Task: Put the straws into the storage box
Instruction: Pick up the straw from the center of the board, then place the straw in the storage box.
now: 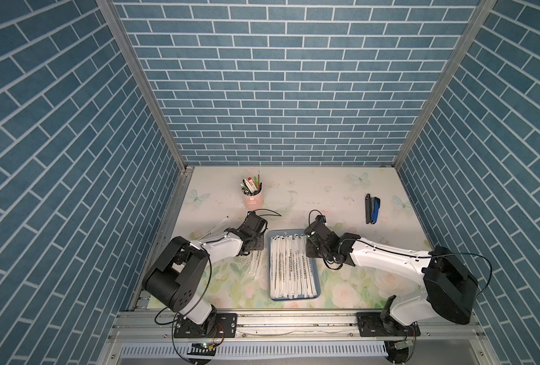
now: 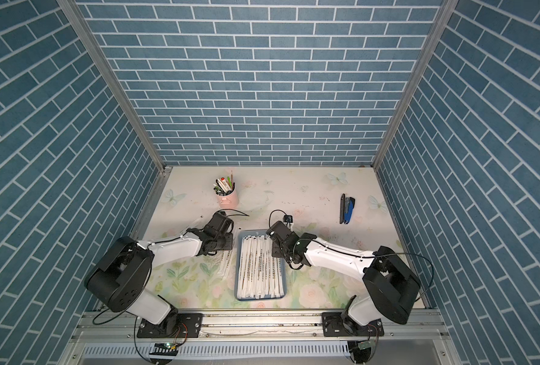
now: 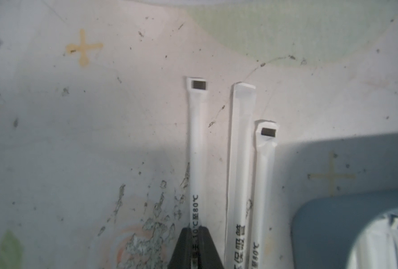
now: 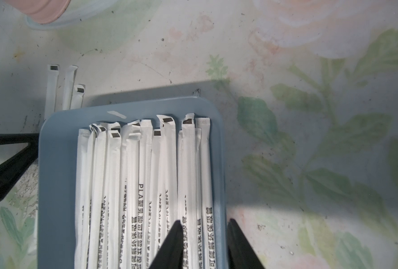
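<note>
Left wrist view: the left gripper (image 3: 195, 233) is pinched tight on one straw (image 3: 197, 139), which lies along the table (image 3: 76, 139) with its black-marked end pointing away from the jaws. Two more straws (image 3: 240, 151) lie parallel just beside it, between it and a corner of the box (image 3: 314, 228). In both top views the box sits near the middle of the table's front edge, its long side running front to back. It holds a full row of straws (image 1: 291, 268) laid lengthwise, and the loose ones lie just off its left side. The right gripper (image 4: 204, 221) hangs over the box's right rim with its jaws partly apart, one finger (image 4: 170, 246) above the outermost straws and the other outside the rim; whether it touches them is hard to tell. More straws (image 1: 218, 224) lie near the table's left edge, partly under the left arm (image 1: 218, 245). A cup (image 1: 252, 199) of pens (image 1: 250, 185) stands toward the far left corner, and a stapler (image 1: 373, 208) lies near the right edge.
</note>
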Action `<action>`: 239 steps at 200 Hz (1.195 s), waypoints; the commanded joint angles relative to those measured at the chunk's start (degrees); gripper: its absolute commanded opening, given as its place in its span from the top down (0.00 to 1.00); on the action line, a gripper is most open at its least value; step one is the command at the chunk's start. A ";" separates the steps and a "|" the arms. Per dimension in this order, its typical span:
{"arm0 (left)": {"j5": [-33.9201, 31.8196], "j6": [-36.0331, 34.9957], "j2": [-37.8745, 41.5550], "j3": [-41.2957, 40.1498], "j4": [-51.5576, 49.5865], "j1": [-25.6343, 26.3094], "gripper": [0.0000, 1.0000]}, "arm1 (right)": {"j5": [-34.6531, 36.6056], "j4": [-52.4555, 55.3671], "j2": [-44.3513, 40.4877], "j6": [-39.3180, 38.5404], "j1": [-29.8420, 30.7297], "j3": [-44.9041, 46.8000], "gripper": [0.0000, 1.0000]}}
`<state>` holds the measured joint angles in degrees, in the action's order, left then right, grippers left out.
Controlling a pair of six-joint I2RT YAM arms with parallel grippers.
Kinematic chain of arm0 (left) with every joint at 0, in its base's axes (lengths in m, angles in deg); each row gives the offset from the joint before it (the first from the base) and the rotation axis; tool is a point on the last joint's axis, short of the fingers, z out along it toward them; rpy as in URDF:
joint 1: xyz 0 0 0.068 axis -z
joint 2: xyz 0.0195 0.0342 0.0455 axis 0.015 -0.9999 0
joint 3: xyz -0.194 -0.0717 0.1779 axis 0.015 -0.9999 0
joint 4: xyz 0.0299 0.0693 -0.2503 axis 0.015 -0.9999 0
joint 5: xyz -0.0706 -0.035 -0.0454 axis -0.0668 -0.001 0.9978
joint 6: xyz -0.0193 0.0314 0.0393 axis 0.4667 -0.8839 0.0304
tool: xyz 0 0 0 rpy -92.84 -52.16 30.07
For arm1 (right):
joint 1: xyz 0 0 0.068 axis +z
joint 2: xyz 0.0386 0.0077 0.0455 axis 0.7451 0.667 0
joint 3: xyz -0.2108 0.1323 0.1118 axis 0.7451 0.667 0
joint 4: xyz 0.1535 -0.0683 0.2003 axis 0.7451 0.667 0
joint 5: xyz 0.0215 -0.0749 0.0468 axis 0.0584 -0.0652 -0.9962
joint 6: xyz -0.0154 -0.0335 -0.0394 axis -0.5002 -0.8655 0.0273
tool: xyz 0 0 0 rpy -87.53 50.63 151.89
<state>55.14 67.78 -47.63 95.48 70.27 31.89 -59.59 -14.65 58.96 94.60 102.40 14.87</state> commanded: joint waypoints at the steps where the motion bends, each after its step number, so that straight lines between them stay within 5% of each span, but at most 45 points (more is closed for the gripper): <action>1: -0.20 0.68 -0.10 -0.96 -3.96 0.37 0.95 | 0.16 -0.24 -0.69 -2.14 -0.27 0.75 0.67; 112: -7.82 9.62 15.66 4.43 -15.14 1.71 1.00 | 0.27 -0.82 -1.29 -2.40 -1.06 1.42 0.67; 147: -10.20 20.01 19.56 6.95 -16.96 12.19 1.00 | 0.80 -0.71 -1.98 -3.91 -3.17 1.06 0.67; 186: -12.73 31.01 14.08 7.52 -11.49 27.42 1.00 | 1.60 -0.52 -3.36 -5.30 -5.75 0.79 0.67; 239: -14.30 37.28 5.59 5.39 -4.86 33.00 1.00 | 0.98 -1.07 -4.79 -4.78 -5.96 2.72 0.67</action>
<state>43.29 100.74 -39.37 101.67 62.93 63.67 -59.11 -15.50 55.66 91.56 96.46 16.16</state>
